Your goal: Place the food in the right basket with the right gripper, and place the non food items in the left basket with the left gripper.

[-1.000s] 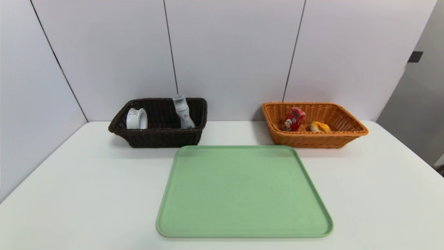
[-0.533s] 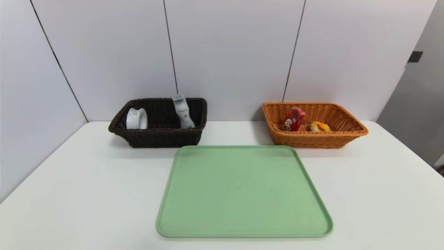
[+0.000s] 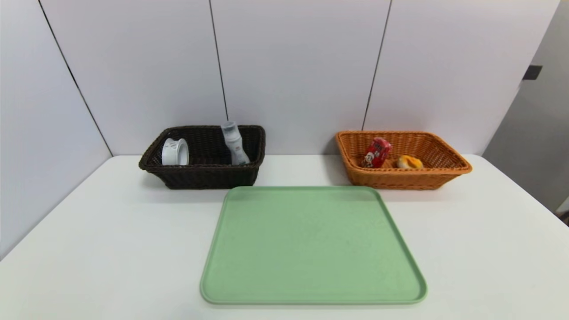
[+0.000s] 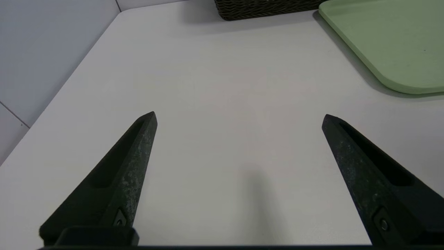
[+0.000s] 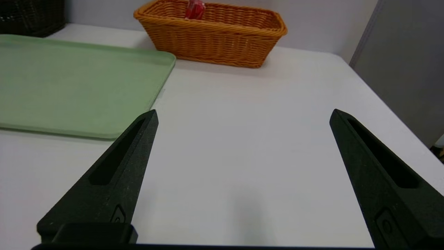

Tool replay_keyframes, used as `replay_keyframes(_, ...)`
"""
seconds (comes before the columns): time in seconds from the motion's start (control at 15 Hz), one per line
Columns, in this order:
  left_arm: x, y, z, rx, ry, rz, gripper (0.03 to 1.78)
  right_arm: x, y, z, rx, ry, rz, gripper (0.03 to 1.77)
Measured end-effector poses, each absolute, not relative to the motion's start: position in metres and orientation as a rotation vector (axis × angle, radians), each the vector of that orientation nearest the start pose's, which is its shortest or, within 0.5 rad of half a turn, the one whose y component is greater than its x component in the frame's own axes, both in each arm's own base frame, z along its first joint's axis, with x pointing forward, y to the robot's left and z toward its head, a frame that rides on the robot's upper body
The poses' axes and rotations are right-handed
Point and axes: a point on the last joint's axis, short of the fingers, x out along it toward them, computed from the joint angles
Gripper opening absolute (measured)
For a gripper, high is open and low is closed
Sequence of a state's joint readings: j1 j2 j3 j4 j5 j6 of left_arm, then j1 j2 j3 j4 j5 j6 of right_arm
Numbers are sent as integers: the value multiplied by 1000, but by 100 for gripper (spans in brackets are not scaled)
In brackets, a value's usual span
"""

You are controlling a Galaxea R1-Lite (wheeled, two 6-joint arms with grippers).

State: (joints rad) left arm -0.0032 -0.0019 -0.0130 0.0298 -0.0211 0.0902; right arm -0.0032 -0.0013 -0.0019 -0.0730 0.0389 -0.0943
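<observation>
Seemingly little remains: from the head, the red drink carton (image 3: 377, 152) and orange-topped bun (image 3: 409, 162) lie in the orange-tan wicker basket (image 3: 444, 170), right of the green plastic tray (image 3: 311, 249); the white tape roll (image 3: 174, 152) and white bottle (image 3: 234, 143) sit in the dark brown wicker basket (image 3: 200, 178), left of it. The marker is not visible, possibly hidden there.

At the left wrist, the left gripper (image 4: 239, 116) hovers over the white surface (image 4: 222, 86) beside the tray, fingers apart and empty.

At the right wrist, the right gripper (image 5: 242, 113) does likewise; a careless sweep could nudge the tray.

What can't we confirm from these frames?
- Marker: not seen in any view; the dark basket near wall hides its floor in the head view, and the left wrist view cuts the basket off at the top edge.
- Bun: hidden in the right wrist view behind the orange basket wall; only the carton top shows.
- Left hand and right hand: both outside the head view.
</observation>
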Motion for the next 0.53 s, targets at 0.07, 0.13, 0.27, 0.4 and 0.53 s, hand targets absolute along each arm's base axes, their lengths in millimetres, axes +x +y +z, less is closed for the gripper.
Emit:
replay_keyframes(0.07,-24,0,75,86,16,-25,169,-23,1,83,-83,-78,32,171)
replay_keyframes(0.13,-24,0,75,86,17,-26,169,-23,1,83,-66,-77,30,171)
replay_keyframes(0.27,-24,0,75,83,18,-23,169,-23,1,83,-40,-76,26,171)
replay_keyframes(0.4,-24,0,75,80,18,-18,169,-23,1,83,-30,-74,26,171)
replay_keyframes(0.53,-24,0,75,77,19,-17,169,-23,0,83,-14,-73,8,171)
